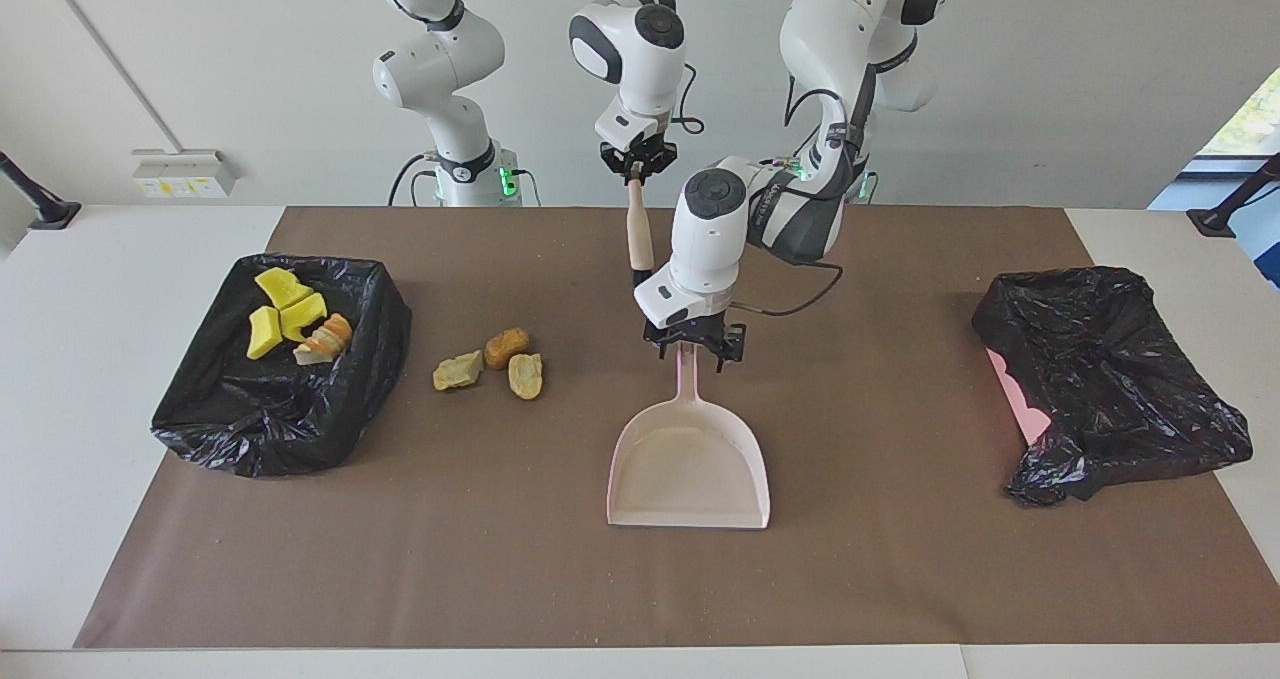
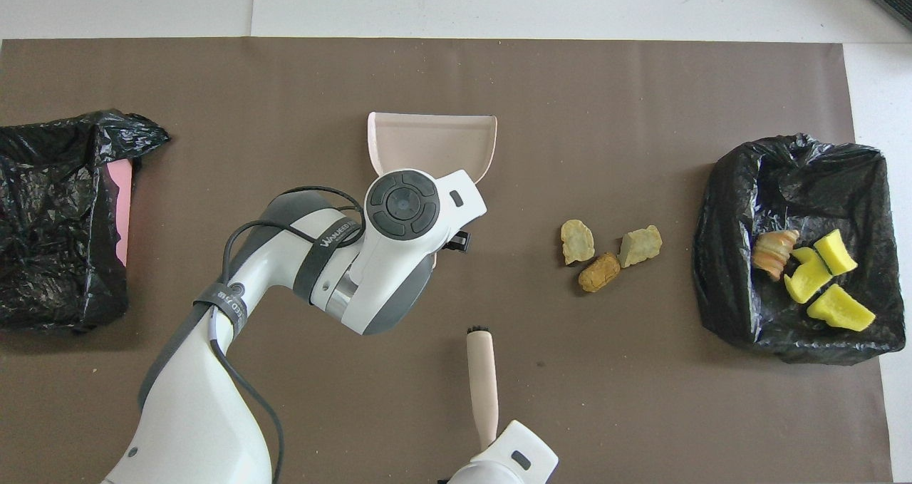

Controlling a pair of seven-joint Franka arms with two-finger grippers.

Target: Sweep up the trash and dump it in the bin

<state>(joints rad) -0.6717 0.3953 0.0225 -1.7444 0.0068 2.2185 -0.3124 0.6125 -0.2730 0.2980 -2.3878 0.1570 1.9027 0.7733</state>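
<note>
In the facing view my left claw (image 1: pixel 687 344) straddles the dustpan (image 1: pixel 689 464) handle at centre, fingers apart, my right claw (image 1: pixel 634 162) clenches the brush (image 1: pixel 639 231) above, three scraps (image 1: pixel 490 361) left of centre; overhead, four more (image 2: pixel 812 274) fill the right-edge bin (image 2: pixel 734 256).

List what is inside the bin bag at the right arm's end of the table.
Four chunks show in the black bin bag: three yellow chunks and one orange-brown chunk. The crumpled liner could cover more.
</note>
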